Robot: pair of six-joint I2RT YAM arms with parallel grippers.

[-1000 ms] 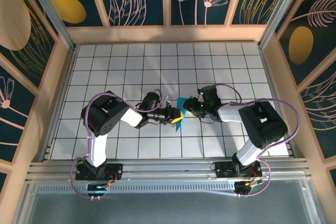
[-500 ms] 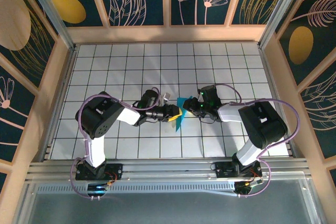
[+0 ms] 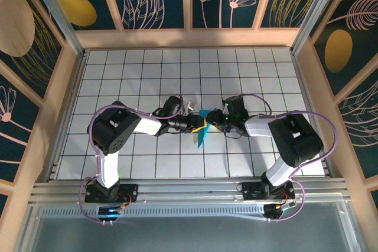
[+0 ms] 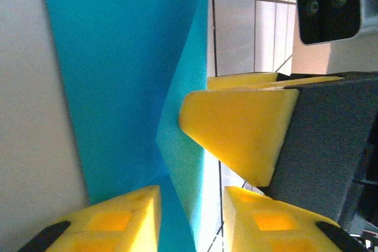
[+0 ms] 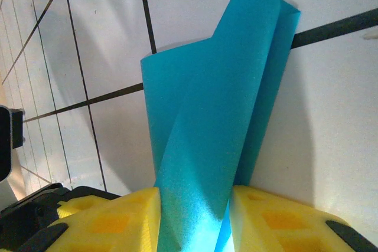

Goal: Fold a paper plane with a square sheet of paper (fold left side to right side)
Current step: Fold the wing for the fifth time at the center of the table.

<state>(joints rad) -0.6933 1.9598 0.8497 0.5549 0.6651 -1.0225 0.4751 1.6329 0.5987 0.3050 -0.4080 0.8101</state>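
Top external view: at the far left, the left arm rises from its base at the near edge of the white tiled table [image 3: 147,75] and reaches rightward toward the middle. The left gripper [image 3: 199,124], with yellow foam fingers, sits at the left edge of a folded turquoise-blue sheet of paper [image 3: 201,138]. The sheet is near the table's centre, a narrow slanted strip running from far to near. Just to its right is the right gripper [image 3: 212,120], touching the sheet's far part. The black and white right arm bends back from there to its base at the near right.

Left wrist view: the sheet [image 4: 118,75] runs up the picture from between the left gripper's [image 4: 192,208] two yellow fingers. It lies against the finger on the left of the picture. A sliver of white tile shows between the sheet and the other finger, so these jaws stand partly apart and do not clamp the paper. A crease runs along the sheet where one flap overlaps another. To the right, a yellow finger [image 4: 236,128] of the right arm meets the sheet's folded edge with its tip.

Right wrist view: the sheet [image 5: 212,104] fills the narrow gap between the right gripper's [image 5: 195,219] yellow fingers and touches both, but this gripper is partly open around the paper. The sheet widens away from the fingers, with a lengthwise fold and a curled left edge, and casts a shadow on the tiles. Whether its far end touches the table cannot be told.
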